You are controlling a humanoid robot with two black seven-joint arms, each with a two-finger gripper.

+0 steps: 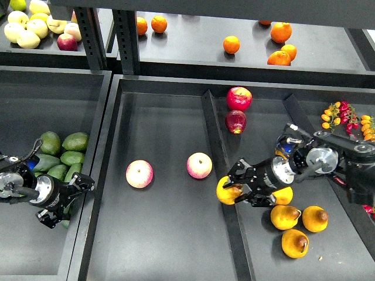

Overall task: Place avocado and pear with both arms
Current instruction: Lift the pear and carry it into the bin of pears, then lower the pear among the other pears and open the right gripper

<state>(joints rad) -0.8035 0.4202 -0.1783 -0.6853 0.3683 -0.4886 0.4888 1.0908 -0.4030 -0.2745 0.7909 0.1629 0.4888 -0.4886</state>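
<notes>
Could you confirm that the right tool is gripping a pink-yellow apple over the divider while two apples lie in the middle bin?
Not quite: the head view shows the right tool gripping a yellow-orange pear, not an apple. The two apples do lie in the middle bin.

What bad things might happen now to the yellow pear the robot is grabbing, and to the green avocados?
1. The right tool grips the pear right above the divider between trays. If the grip slips, the pear may hit that edge and roll toward the two pink-yellow apples.
2. The left tool sits at the edge of the avocado pile. It might nudge the wrong, lighter avocado or pinch the tray wall.
</notes>
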